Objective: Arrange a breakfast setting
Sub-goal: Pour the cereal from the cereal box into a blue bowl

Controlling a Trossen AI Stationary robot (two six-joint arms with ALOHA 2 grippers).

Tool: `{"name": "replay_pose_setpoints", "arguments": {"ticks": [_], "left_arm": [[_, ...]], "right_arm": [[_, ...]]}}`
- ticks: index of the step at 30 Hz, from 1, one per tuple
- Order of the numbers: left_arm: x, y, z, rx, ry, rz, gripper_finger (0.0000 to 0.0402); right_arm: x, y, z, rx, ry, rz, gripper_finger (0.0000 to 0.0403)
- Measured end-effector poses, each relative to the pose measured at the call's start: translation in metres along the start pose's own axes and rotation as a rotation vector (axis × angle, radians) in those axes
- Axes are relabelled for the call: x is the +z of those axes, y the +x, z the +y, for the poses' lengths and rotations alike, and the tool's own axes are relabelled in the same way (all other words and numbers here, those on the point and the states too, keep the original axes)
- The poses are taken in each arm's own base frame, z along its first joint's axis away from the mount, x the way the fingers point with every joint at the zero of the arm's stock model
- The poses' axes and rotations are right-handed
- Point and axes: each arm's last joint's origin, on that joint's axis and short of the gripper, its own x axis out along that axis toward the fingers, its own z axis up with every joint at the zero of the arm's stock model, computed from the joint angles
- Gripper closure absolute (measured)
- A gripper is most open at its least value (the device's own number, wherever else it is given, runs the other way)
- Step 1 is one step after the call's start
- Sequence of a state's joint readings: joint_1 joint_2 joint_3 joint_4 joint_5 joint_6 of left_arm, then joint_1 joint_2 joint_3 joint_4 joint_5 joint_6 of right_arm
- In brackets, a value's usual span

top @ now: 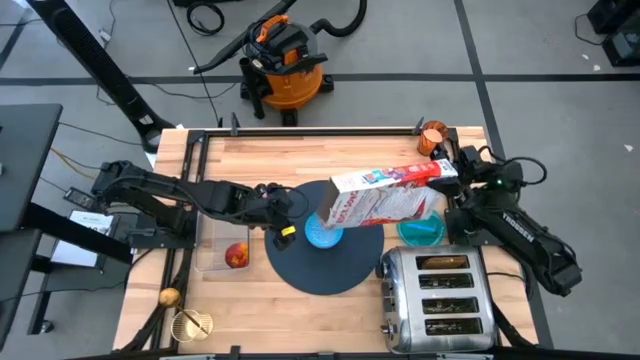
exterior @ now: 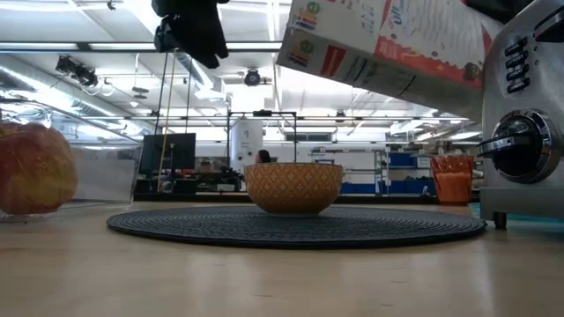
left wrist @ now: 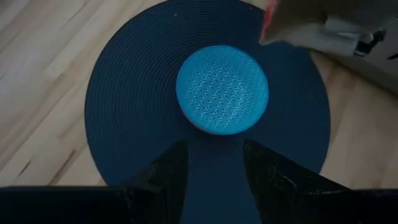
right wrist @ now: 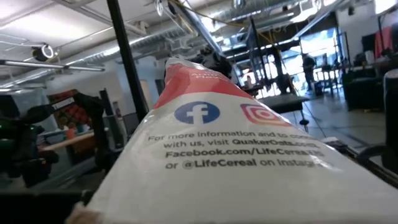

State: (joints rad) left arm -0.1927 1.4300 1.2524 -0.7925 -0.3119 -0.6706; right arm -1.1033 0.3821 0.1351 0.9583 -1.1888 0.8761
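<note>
A large dark slate-blue round mat (top: 325,255) lies on the wooden tabletop (top: 300,160) near its middle, and a small light-blue bowl (top: 322,234) sits upright on the mat's rear half. The left gripper (top: 284,226) hovers over the mat just beside the bowl; in the left wrist view its two dark fingers (left wrist: 168,177) stand apart with only bare mat between them, holding nothing. The right gripper (top: 447,172) clamps the end of a cereal box (top: 385,195), which it holds tilted in the air, the far end reaching out over the bowl; the low view shows the box (exterior: 388,44) slanting well above the bowl (exterior: 293,187) without touching it. A teal shallow dish (top: 421,232) rests just off the mat's right side, between the mat and the right arm, directly behind a chrome toaster (top: 437,293) that stands at the front right corner. A copper-orange cup (top: 433,137) stands near the rear right corner. A red apple (top: 237,256) lies in a clear container (top: 215,245) left of the mat. A gold spoon (top: 170,297) lies near the front left corner, beside a gold wire piece (top: 193,325). Beyond the rear edge, an orange shop vacuum (top: 283,60) sits on the floor.
</note>
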Motion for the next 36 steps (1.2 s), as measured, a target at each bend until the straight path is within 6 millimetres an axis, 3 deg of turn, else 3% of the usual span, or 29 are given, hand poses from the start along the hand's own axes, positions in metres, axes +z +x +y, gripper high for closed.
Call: {"name": "replay_pose_setpoints", "arguments": {"ticks": [19, 28, 36], "left_arm": [[-0.006, -0.004, -0.010, -0.023, 0.022, -0.018, 0.0244], [-0.006, -0.004, -0.010, -0.017, 0.038, -0.020, 0.0244], [-0.007, -0.004, -0.011, -0.017, 0.043, -0.023, 0.0244]], "right_arm": [[-0.005, -0.001, -0.010, -0.069, 0.084, 0.029, 0.0173], [0.015, 0.004, -0.010, -0.103, 0.114, 0.122, 0.0173], [0.015, 0.003, -0.010, -0.113, 0.134, 0.172, 0.0173]]}}
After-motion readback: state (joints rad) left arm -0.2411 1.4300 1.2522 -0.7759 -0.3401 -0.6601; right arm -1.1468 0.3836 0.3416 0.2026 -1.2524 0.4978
